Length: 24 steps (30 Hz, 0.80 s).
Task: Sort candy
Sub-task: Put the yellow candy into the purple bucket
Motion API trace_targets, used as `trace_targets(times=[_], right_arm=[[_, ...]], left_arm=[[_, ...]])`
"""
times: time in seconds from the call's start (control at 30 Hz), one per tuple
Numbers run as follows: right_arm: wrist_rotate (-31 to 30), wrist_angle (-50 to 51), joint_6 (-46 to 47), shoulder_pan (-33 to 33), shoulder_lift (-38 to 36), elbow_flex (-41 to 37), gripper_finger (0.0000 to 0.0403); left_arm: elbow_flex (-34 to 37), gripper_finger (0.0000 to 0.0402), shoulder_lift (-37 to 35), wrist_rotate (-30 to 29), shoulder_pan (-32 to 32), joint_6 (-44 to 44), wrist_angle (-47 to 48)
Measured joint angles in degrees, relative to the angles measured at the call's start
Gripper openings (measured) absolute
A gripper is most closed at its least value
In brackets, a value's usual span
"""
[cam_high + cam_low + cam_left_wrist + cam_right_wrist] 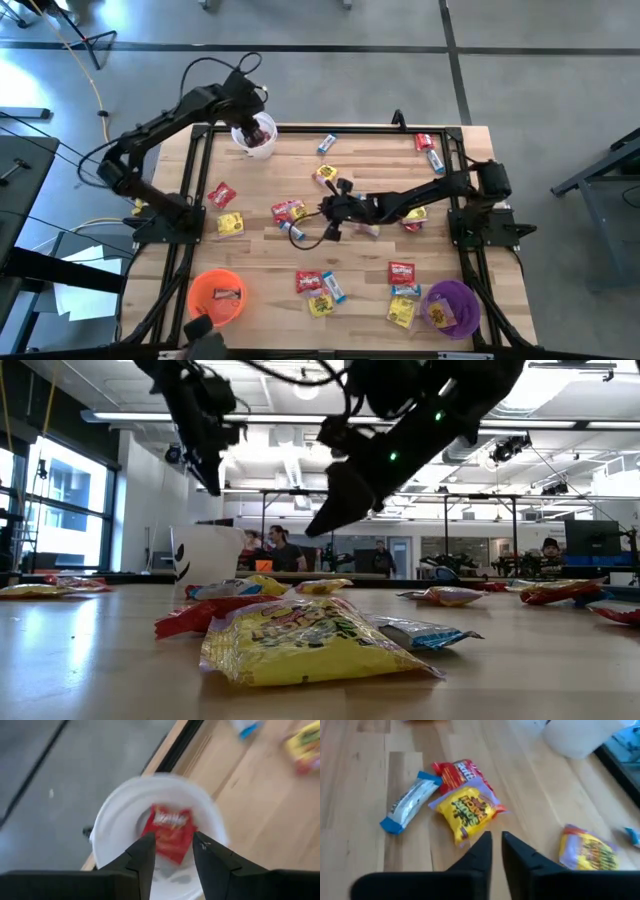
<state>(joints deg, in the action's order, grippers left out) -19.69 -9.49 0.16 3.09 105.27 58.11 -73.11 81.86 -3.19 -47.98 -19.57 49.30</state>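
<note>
yellow packet (300,640) foreground | left fingers (172,851) apart over white cup (112,830) | right fingers (496,851) nearly closed, empty

Surface (260,250): pale wood planks, dark metal frame along its edges. Floor (540,90): grey concrete crossed by dark lines. Ceiling (300,470): white, with long strip lights (560,422) and exposed ducts. Windows (60,500): tall, bright, at the room's left side. Background: several people (280,550) standing among benches and equipment.
</note>
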Motion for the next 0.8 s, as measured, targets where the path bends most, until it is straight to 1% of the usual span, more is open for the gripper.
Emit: trace_targets(times=[0.07, 0.23, 0.37, 0.47, 0.6, 0.7, 0.8], right_arm=[[1.58, -1.30, 0.09, -0.25, 1.53, 0.00, 0.0075], [1.97, -6.18, 2.98, -0.21, 4.99, 0.00, 0.0151], [2.14, -8.14, 5.46, -0.50, 6.42, 0.00, 0.0189], [2.34, -9.48, 6.04, -0.49, 7.36, 0.00, 0.0204], [2.83, -11.20, 6.02, -0.48, 8.07, 0.01, 0.0209], [3.41, -13.90, 6.24, -0.48, 9.06, 0.08, 0.0209], [3.43, -15.54, 6.87, -0.48, 10.58, 0.35, 0.0209]], left_arm=[[2.72, 0.0119, -3.67, 1.44, 1.45, 0.61, -3.73], [12.38, 0.0119, -14.51, 1.49, 7.55, 2.80, -15.56], [19.92, 0.0119, -22.89, 1.50, 13.86, 5.94, -24.29], [25.10, 0.0120, -28.85, 1.40, 19.12, 7.55, -30.89], [31.43, 0.0120, -34.81, 1.35, 26.30, 9.51, -38.57], [36.49, 0.0120, -37.86, 1.17, 31.33, 10.56, -45.75], [41.78, 0.0120, -39.08, 1.06, 35.92, 11.01, -52.62]])
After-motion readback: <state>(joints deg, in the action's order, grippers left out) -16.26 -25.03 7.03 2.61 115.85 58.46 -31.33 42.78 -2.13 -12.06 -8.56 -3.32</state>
